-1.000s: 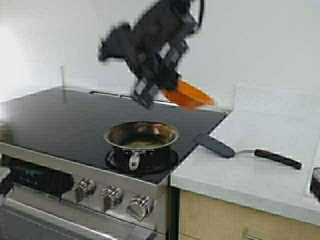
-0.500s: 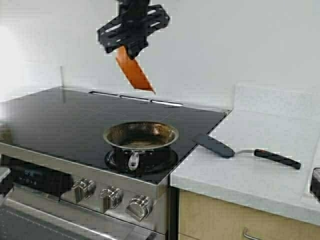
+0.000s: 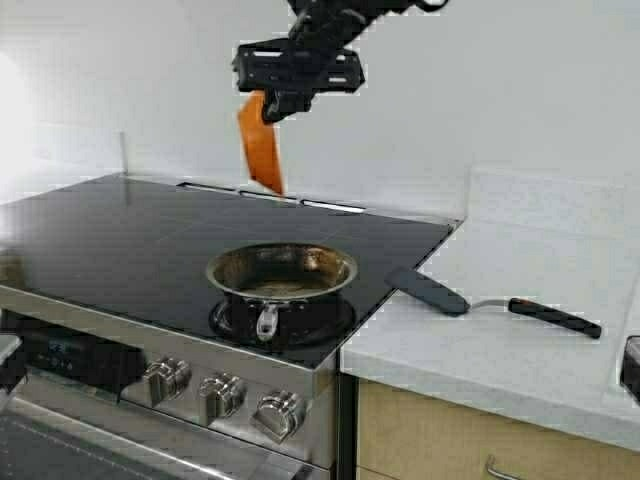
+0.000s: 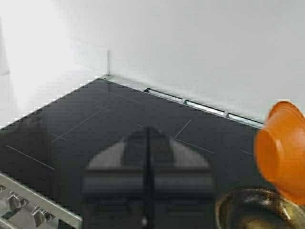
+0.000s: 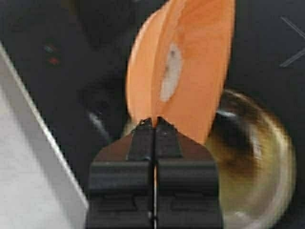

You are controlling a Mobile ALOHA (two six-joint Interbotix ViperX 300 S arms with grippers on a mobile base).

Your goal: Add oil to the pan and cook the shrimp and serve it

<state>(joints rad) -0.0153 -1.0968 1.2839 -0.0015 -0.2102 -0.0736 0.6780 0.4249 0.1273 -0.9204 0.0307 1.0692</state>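
My right gripper (image 3: 272, 104) is high above the stove, behind the pan (image 3: 282, 272), and is shut on the rim of the orange bowl (image 3: 260, 142). The bowl hangs on edge, steeply tipped. In the right wrist view the gripper (image 5: 155, 122) pinches the bowl (image 5: 200, 57). The pale shrimp (image 5: 170, 71) clings to the bowl's inside, with the pan (image 5: 257, 167) below it. The pan holds a thin glossy film and no shrimp. My left gripper (image 4: 148, 132) is shut and empty, raised high and facing the black cooktop. The oil jug is out of view.
A black spatula (image 3: 440, 292) with a black-and-red handle lies on the white counter (image 3: 530, 330) right of the stove. The cooktop (image 3: 120, 235) left of the pan is bare. Stove knobs (image 3: 225, 395) line the front. A white wall stands behind.
My right arm has swung the orange bowl from the right of the pan to the left. It has also raised the bowl and tipped it from near flat onto its edge. The pan and spatula have not moved.
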